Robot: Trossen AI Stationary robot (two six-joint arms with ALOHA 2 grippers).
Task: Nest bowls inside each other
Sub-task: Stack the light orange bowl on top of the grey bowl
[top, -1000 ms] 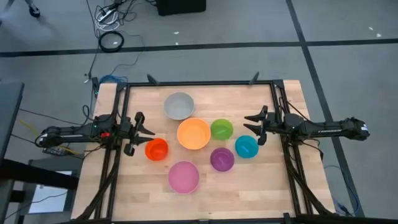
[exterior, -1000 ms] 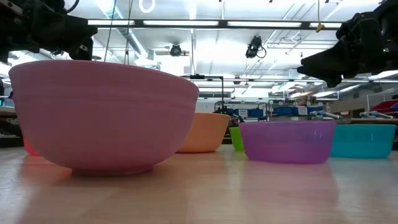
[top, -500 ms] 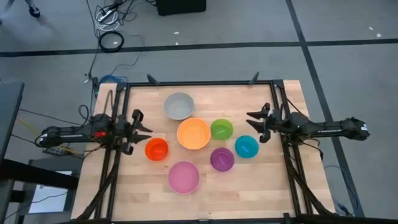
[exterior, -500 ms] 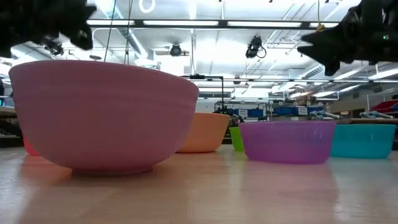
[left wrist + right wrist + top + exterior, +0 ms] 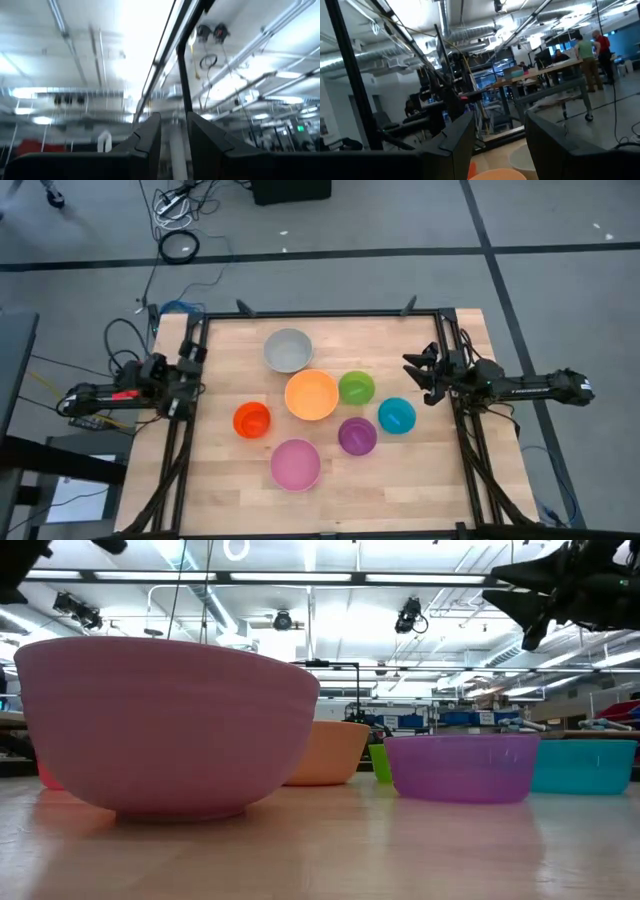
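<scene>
Several bowls stand apart, each on its base, on the wooden table (image 5: 455, 470): grey (image 5: 288, 350), orange (image 5: 311, 395), green (image 5: 356, 388), blue (image 5: 396, 416), purple (image 5: 357, 436), pink (image 5: 296, 464) and red-orange (image 5: 251, 420). My left gripper (image 5: 192, 375) hangs open at the table's left edge, tipped steeply up, left of the red-orange bowl. In its wrist view my left gripper (image 5: 174, 132) faces only the ceiling. My right gripper (image 5: 412, 377) hangs open at the right side, above and beyond the blue bowl, tipped slightly up. Nothing lies between either pair of fingers.
Black frame rails run along the table's left and right sides under the arms (image 5: 180, 450). In the low view the pink bowl (image 5: 165, 725) fills the near left and the purple bowl (image 5: 462, 767) stands at the right. People stand in the room beyond (image 5: 587, 55).
My left gripper has tipped steeply upward, risen and drawn back toward the table's left edge, away from the red-orange bowl. My right gripper has tipped up a little and risen slightly. The bowls have not moved.
</scene>
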